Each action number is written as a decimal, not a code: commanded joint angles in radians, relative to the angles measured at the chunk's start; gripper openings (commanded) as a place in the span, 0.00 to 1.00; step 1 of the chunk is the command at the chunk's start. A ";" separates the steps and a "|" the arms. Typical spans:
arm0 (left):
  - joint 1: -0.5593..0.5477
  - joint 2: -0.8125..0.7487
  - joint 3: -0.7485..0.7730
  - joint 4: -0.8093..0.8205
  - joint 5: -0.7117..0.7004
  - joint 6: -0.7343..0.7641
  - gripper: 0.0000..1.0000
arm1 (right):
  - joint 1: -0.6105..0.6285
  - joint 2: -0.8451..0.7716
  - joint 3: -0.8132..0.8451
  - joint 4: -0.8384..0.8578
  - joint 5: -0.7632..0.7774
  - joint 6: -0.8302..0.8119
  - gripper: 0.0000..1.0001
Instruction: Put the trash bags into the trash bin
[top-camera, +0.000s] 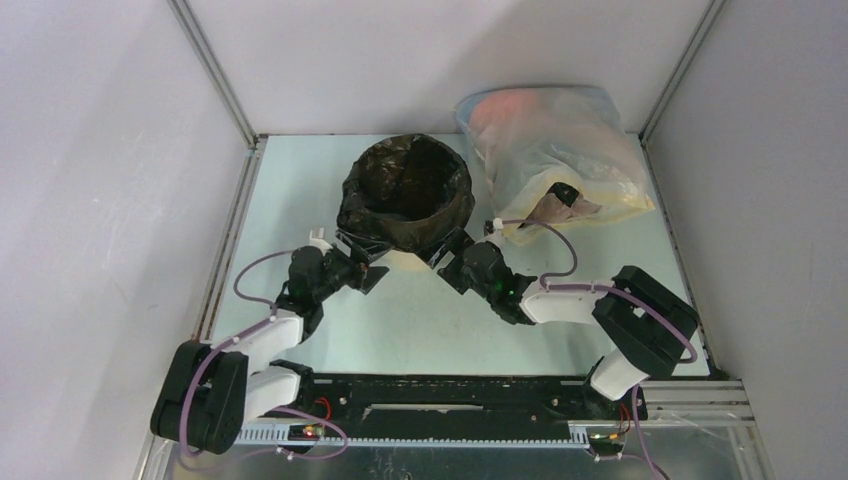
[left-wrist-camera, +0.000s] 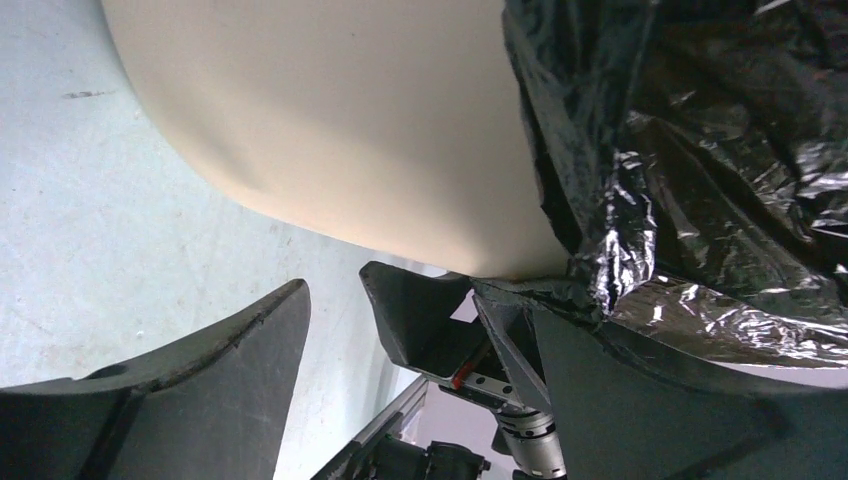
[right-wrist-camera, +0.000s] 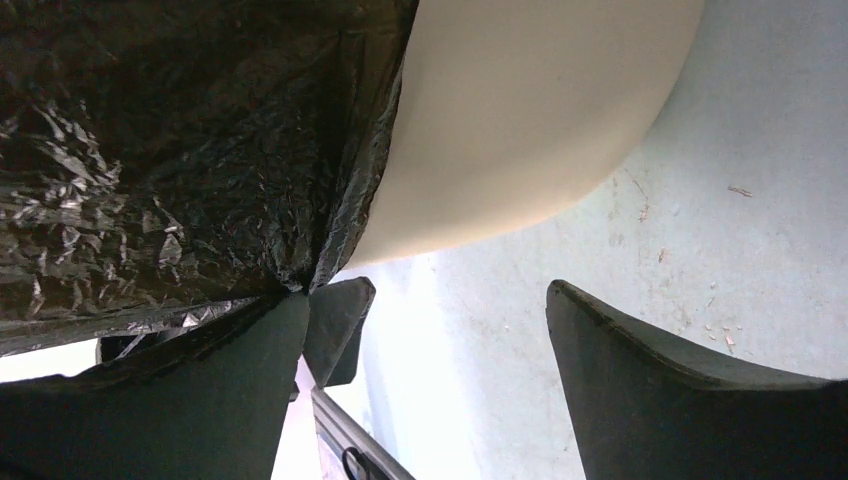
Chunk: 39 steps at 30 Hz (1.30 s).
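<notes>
A: Trash bag (top-camera: 405, 200)?
B: Draped over trash bin (left-wrist-camera: 330, 110) rim, on surface (top-camera: 300, 190).
A: Left jaws?
B: Spread wide, one finger (left-wrist-camera: 650, 410) under bag hem, bin just ahead.
A: Right jaws?
B: Likewise wide, touching hem with one finger (right-wrist-camera: 180, 400).

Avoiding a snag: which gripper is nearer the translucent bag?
Right. The right gripper sits near the near-left corner of the translucent bag; the left gripper is farther left, beside the trash bin.

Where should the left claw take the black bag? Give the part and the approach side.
Pinch the loose hem of the black bag where it hangs down the near outer wall of the trash bin, coming in low from the near side. The crinkled film drapes free of the smooth wall there, beside the open left claw.
</notes>
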 joint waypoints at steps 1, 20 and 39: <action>-0.003 0.014 -0.013 0.063 -0.003 0.051 0.85 | -0.002 -0.007 -0.001 0.041 0.055 -0.003 0.91; 0.008 -0.042 -0.144 0.124 -0.109 0.077 0.77 | 0.012 -0.249 -0.039 0.001 0.117 -0.340 0.93; 0.378 -0.280 0.029 -0.231 -0.020 0.225 0.82 | -0.341 -0.306 -0.066 -0.040 -0.099 -0.281 0.87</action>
